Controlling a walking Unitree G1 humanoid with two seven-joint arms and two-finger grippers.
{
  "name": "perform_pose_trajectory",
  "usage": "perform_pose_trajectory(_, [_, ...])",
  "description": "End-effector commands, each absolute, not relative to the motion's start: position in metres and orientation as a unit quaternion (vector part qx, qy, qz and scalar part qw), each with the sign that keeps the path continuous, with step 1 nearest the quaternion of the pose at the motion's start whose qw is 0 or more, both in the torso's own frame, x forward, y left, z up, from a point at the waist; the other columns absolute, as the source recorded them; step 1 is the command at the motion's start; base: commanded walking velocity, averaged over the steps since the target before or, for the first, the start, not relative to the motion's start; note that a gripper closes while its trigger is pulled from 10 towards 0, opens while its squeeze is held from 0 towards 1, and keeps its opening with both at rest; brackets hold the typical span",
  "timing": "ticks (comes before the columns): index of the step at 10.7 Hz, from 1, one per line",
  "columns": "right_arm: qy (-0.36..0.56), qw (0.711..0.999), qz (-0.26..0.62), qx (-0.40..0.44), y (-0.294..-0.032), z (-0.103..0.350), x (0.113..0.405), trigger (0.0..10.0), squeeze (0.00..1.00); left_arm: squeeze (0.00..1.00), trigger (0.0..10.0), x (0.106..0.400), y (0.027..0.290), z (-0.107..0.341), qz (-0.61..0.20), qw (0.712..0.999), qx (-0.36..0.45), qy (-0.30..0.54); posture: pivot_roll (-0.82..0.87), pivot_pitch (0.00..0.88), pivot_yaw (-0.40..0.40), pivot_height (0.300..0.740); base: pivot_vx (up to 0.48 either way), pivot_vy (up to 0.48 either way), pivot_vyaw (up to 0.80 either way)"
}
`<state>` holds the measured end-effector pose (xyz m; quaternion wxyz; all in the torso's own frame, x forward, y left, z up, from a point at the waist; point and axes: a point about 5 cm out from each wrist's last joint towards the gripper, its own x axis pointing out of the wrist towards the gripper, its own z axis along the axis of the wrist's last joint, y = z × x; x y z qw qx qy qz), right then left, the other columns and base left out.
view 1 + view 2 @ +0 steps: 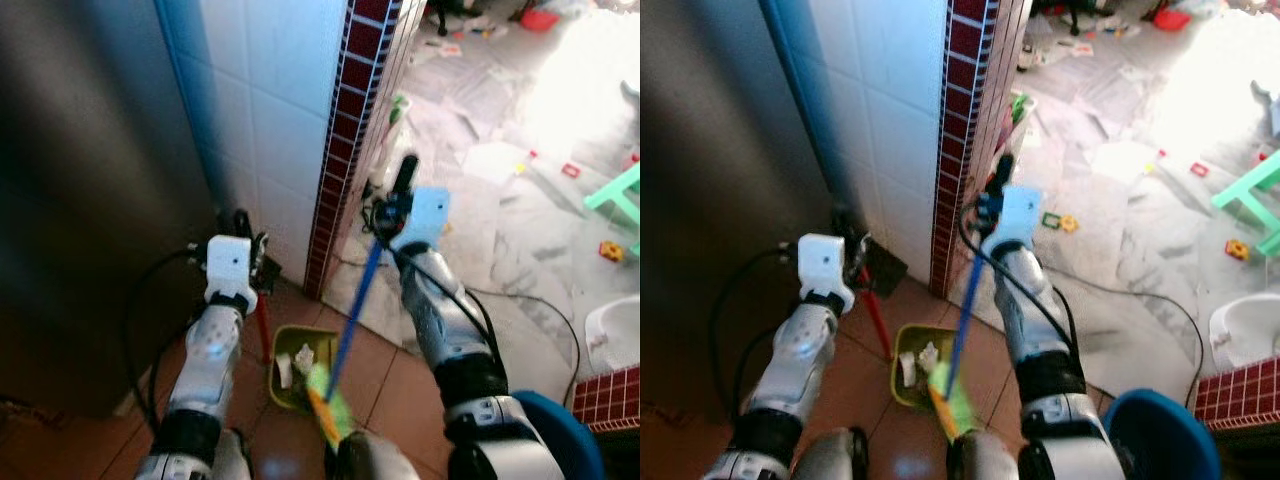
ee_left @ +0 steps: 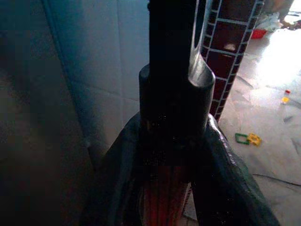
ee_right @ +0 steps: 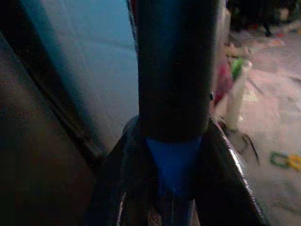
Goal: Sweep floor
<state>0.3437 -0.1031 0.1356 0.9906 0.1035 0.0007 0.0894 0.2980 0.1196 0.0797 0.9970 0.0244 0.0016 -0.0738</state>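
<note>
My left gripper point(image 1: 243, 235) is shut on the black top of the dustpan's red handle point(image 1: 263, 325); the handle point(image 2: 171, 94) stands between the fingers point(image 2: 230, 188). The yellow-green dustpan point(image 1: 292, 385) rests on the brown tile floor between my arms, with white scraps point(image 1: 285, 368) inside. My right gripper point(image 1: 392, 215) is shut on the black grip of the broom's blue handle point(image 1: 358, 305), also seen close up as the black grip point(image 3: 174, 70). The handle slants down to the green and yellow broom head point(image 1: 330, 410) at the dustpan's mouth.
A white tiled wall ends in a red-tiled pillar edge point(image 1: 350, 130) just ahead. A dark metal panel point(image 1: 90, 200) stands at left. Toys point(image 1: 610, 250), paper, a green stool point(image 1: 620, 195) and a cable point(image 1: 530, 300) lie on the marble floor beyond. A blue bucket point(image 1: 560, 430) sits low right.
</note>
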Motion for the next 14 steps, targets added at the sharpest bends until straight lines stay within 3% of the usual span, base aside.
perform_pose_trajectory(1, [-0.059,0.983,0.100,0.139,-0.102,0.160,0.345,10.0,0.00,0.00,10.0,0.295,0.119,0.078,-0.075,0.996,0.048,0.015,0.01,0.080,-0.061,0.740,0.000,0.000,0.00])
perform_pose_trajectory(3, [-0.163,0.979,0.103,0.069,-0.109,0.192,0.340,10.0,0.00,0.00,10.0,0.289,0.135,0.092,-0.053,0.997,0.058,-0.013,0.01,0.069,-0.062,0.740,0.000,0.000,0.00])
perform_pose_trajectory(6, [-0.218,0.973,0.073,0.000,-0.119,0.216,0.343,10.0,0.00,0.00,10.0,0.277,0.150,0.111,-0.012,0.999,0.048,-0.020,0.02,0.057,-0.074,0.740,0.000,0.000,0.00])
perform_pose_trajectory(12, [-0.184,0.980,0.070,-0.016,-0.119,0.194,0.341,10.0,0.00,0.00,10.0,0.280,0.137,0.113,-0.037,0.998,0.041,-0.015,0.02,0.048,-0.081,0.740,0.000,0.000,0.00])
perform_pose_trajectory(14, [-0.173,0.983,0.060,-0.012,-0.123,0.191,0.342,10.0,0.00,0.00,10.0,0.279,0.135,0.115,-0.038,0.999,0.038,-0.007,0.02,0.046,-0.083,0.740,-0.279,0.000,-0.22])
